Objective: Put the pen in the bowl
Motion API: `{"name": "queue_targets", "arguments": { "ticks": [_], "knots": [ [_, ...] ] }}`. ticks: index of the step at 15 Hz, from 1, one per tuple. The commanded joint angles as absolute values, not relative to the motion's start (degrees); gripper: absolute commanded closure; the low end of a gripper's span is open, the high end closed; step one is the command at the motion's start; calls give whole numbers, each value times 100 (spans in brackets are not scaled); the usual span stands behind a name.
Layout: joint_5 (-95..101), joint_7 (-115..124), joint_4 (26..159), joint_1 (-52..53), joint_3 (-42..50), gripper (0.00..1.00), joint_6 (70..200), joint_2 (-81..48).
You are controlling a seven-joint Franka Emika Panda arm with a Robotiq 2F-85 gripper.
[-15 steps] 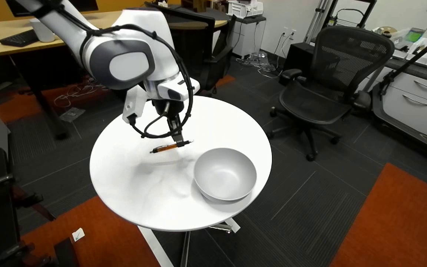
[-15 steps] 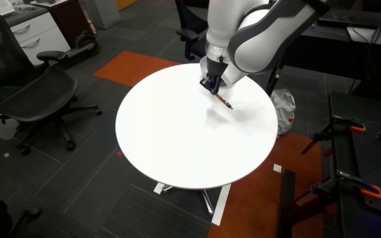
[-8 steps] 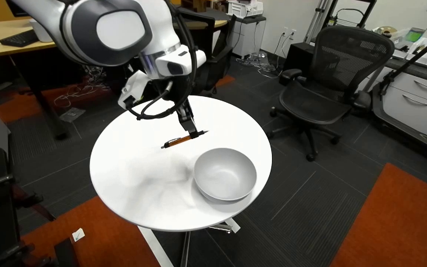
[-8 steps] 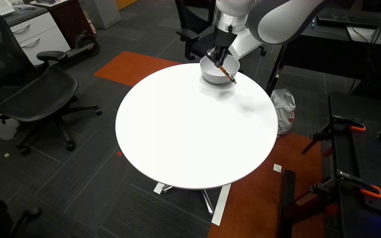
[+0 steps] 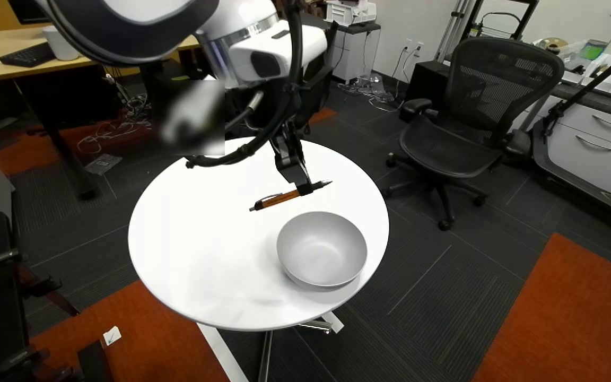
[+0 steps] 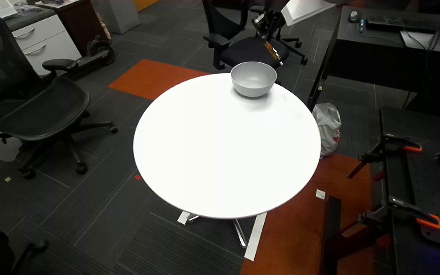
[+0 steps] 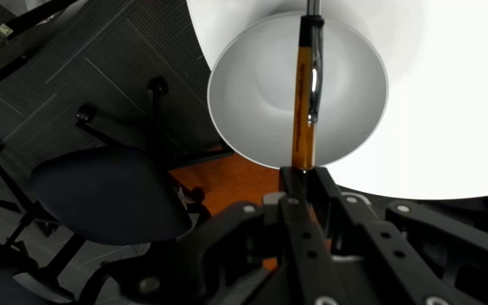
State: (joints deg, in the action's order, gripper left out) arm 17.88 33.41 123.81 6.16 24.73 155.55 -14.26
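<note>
The pen [image 5: 280, 199] is dark with an orange section and a metal clip. My gripper [image 5: 304, 189] is shut on it near its pointed end and holds it in the air, slightly tilted. The bowl [image 5: 322, 254] is pale grey-white and stands upright on the round white table. In an exterior view, the pen [image 6: 273, 52] and gripper [image 6: 266, 36] appear above the rim of the bowl [image 6: 253, 80]. In the wrist view, the pen [image 7: 304, 101] crosses in front of the bowl's inside [image 7: 248, 97], with the fingertips [image 7: 303, 170] near the rim. The pen's gripped part is hidden between the fingers.
The bowl stands near the edge of the round table [image 5: 204, 265]. A black office chair [image 5: 475, 106] stands on the floor apart from the table. Another dark chair [image 6: 254, 51] is beyond the bowl. A black stand with clamps [image 6: 407, 172] is beside the table.
My gripper has risen and moved toward the bowl's side of the table with the pen held. The bowl has not moved.
</note>
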Motion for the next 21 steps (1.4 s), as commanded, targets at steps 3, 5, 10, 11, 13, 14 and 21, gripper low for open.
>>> {"name": "queue_targets", "arguments": {
  "ticks": [3,5,10,11,13,14,21],
  "knots": [
    [330,1732,12106,-575,1674,97,15035,-1297],
    [-269,1078,11814,-948,1472,97,14692,-1468],
    [-833,210,10995,-1441,1292,97,13852,-1996],
    [-829,142,10835,-1493,1277,97,13735,-2123],
    [-765,83,10518,-1556,1246,97,13573,-2399],
    [-734,42,10359,-1574,1229,97,13541,-2551],
    [-762,-329,9335,-1791,935,97,13428,-3516]
  ]
}}
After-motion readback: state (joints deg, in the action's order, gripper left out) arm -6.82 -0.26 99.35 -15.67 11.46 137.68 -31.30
